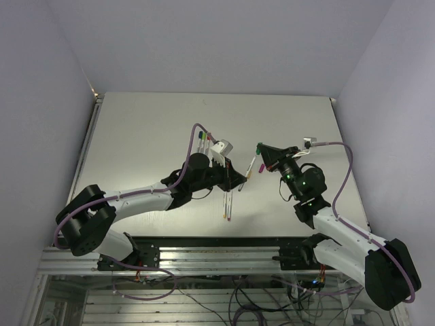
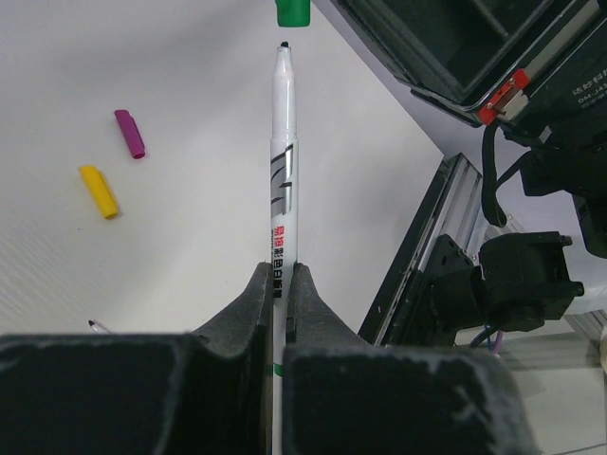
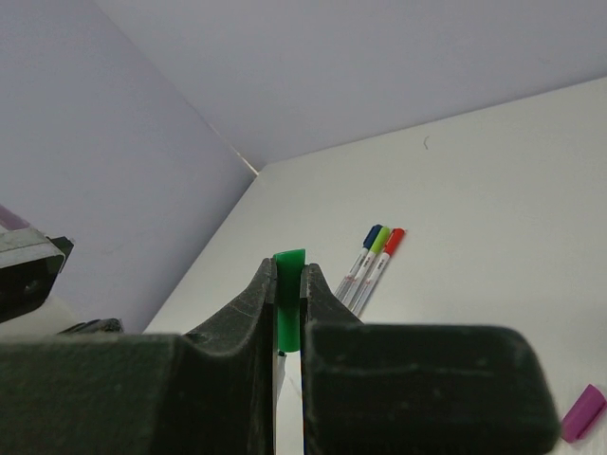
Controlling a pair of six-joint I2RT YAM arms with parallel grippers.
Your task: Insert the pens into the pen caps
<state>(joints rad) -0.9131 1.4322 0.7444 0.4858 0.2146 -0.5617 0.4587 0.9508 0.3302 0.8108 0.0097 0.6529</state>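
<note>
Hands meet in the air above a table (image 1: pixel 149 136): one grips a pen, the other a cap.
The left hand (image 2: pixel 278 284) is closed tight on a white pen (image 2: pixel 283 171), which sticks straight out from its fingers with the dark tip bare. The right hand (image 3: pixel 287 275) is clamped on a green cap (image 3: pixel 287 313), held just beyond that tip and not touching it. On the table below, a purple cap (image 2: pixel 131 133) and a yellow cap (image 2: pixel 99 191) lie near each other. Two more pens (image 1: pixel 228 202) lie side by side. Farther off, three capped pens (image 3: pixel 372 258) in blue, green and red lie together.
</note>
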